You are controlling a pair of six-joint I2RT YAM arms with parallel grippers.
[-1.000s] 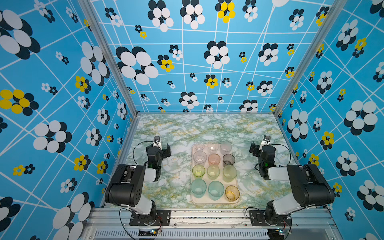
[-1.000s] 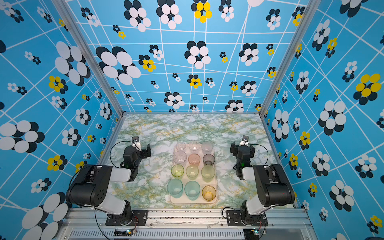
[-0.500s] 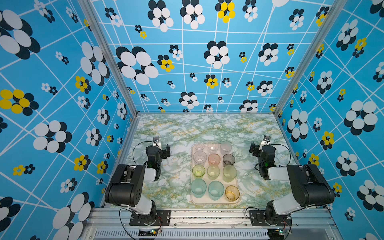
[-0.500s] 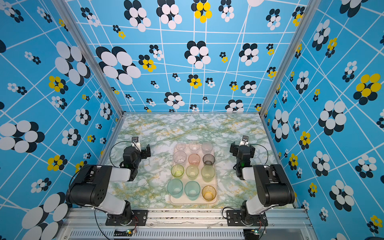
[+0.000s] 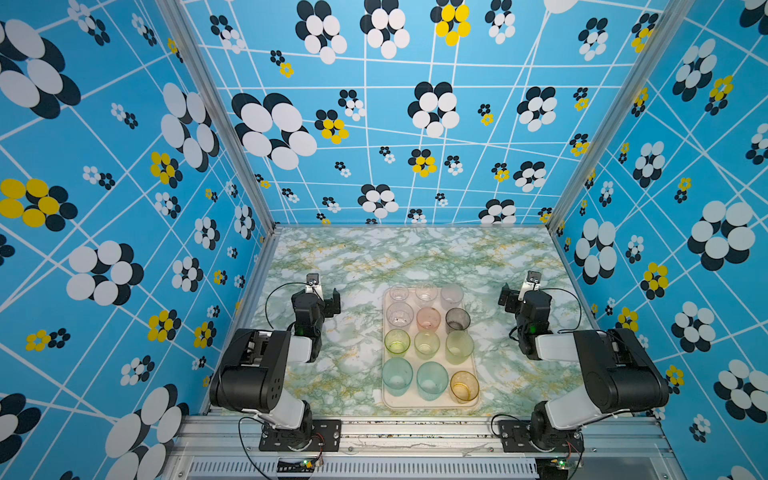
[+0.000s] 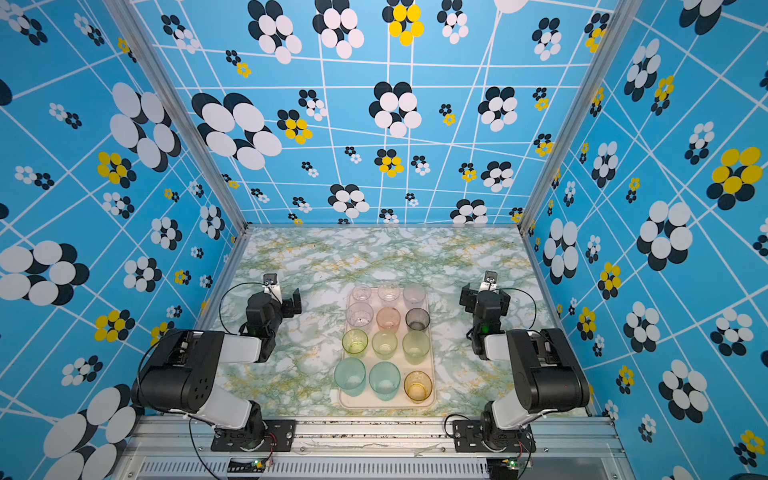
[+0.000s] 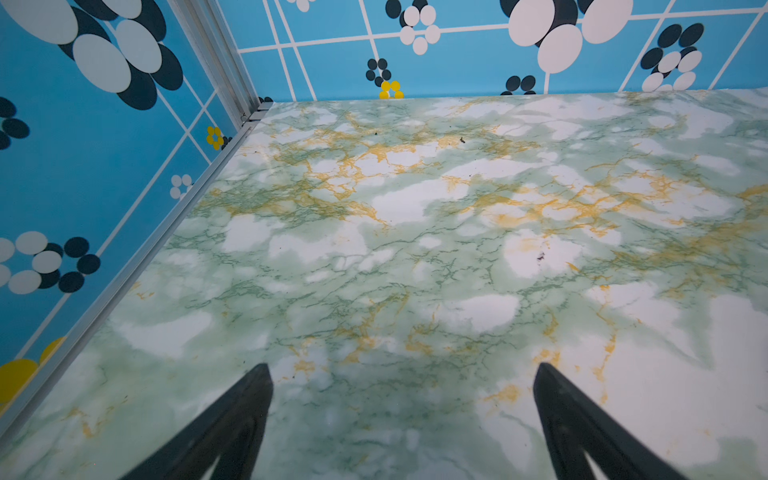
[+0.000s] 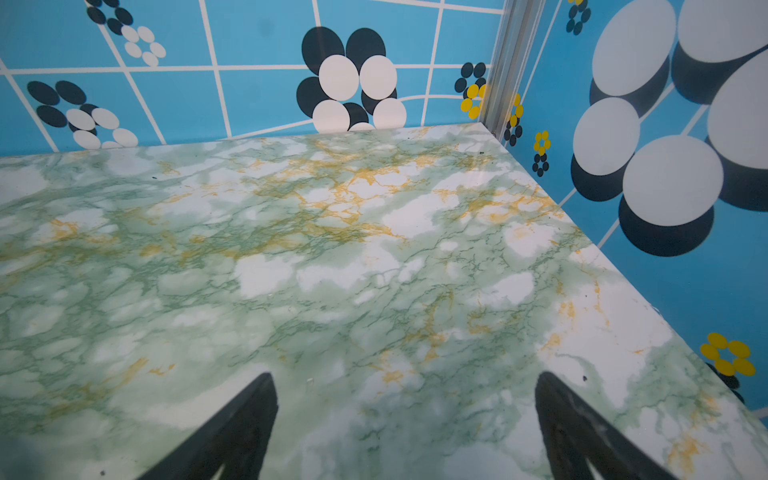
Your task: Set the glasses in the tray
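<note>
1. In both top views, all twelve glasses stand upright in four rows of three inside the tray, which lies mid-worktop towards the front edge. No glass is outside it, so the task looks done. The left gripper and right gripper sit well apart from the tray, one on each side, probably parked to keep clear of it.
2. Left wrist: the left gripper has its jaws spread wide with nothing between them. Only bare worktop beyond; no glass or tray in sight.
3. Right wrist: the right gripper is the same, wide apart and empty. It faces the worktop's far corner.
</note>
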